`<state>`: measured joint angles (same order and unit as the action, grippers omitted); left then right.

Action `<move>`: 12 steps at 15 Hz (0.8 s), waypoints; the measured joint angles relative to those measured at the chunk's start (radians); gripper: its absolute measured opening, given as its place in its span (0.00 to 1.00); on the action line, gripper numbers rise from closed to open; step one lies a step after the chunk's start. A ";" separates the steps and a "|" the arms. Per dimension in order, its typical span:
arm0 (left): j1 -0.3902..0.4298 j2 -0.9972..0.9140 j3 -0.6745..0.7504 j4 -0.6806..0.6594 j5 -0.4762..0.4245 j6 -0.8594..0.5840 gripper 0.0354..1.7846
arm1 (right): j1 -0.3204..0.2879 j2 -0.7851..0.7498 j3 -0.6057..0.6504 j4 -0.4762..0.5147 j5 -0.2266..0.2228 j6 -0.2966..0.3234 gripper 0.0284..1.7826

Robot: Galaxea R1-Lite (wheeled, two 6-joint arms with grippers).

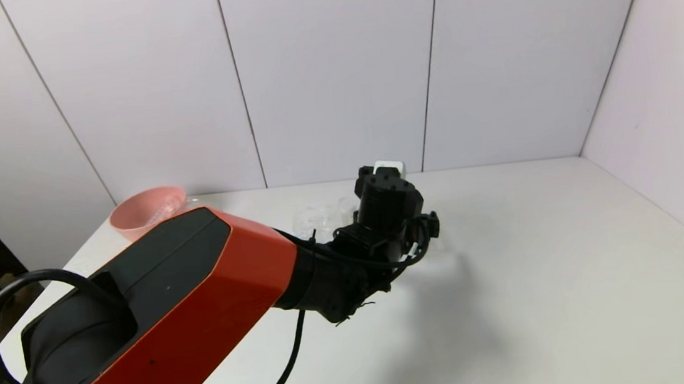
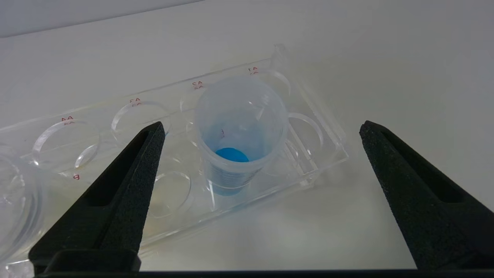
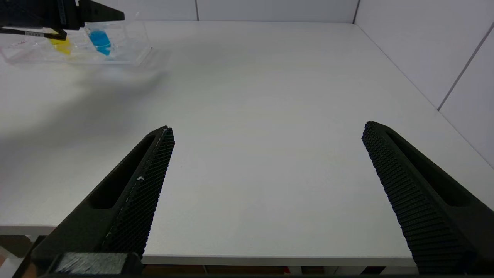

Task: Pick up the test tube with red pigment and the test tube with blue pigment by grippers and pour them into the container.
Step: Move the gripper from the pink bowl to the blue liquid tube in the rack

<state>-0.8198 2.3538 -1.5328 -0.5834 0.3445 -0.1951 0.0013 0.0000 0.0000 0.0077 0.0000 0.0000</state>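
Black fingers (image 2: 127,185) of the left gripper (image 2: 262,127) stand spread wide, pinching nothing, one to either side of the test tube with blue pigment (image 2: 239,135). That tube stands upright in a hole of the clear tube rack (image 2: 316,127), open mouth toward the wrist camera, a round patch of blue liquid at its bottom, and neither finger touches it. Red labels mark the rack's holes; the ones around the blue tube look empty from this view. Away from the blue tube, the curved rim of a clear vessel shows at the picture's edge; whether it is the container or another tube cannot be told. From the head view the left gripper (image 1: 390,203) hangs over the rack (image 1: 319,216), on its black and orange-red arm (image 1: 189,294) reaching across the white table (image 1: 575,270). A pink bowl (image 1: 146,209) sits beyond the rack, near the table's far left corner.

The right gripper (image 3: 266,131) has its fingers (image 3: 142,185) spread too, holding nothing, low over bare table well apart from the rack (image 3: 127,42). From there the blue tube (image 3: 99,40) shows with a tube of yellow liquid (image 3: 61,45) beside it in the rack.
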 joint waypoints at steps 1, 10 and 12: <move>0.000 0.006 -0.007 0.000 0.000 0.001 0.99 | 0.000 0.000 0.000 0.000 0.000 0.000 1.00; 0.003 0.030 -0.041 0.016 -0.004 0.006 0.98 | 0.000 0.000 0.000 0.000 0.000 0.000 1.00; 0.004 0.032 -0.044 0.018 -0.004 0.008 0.92 | 0.000 0.000 0.000 0.000 0.000 0.000 1.00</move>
<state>-0.8153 2.3855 -1.5764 -0.5655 0.3404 -0.1870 0.0013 0.0000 0.0000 0.0077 0.0000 0.0000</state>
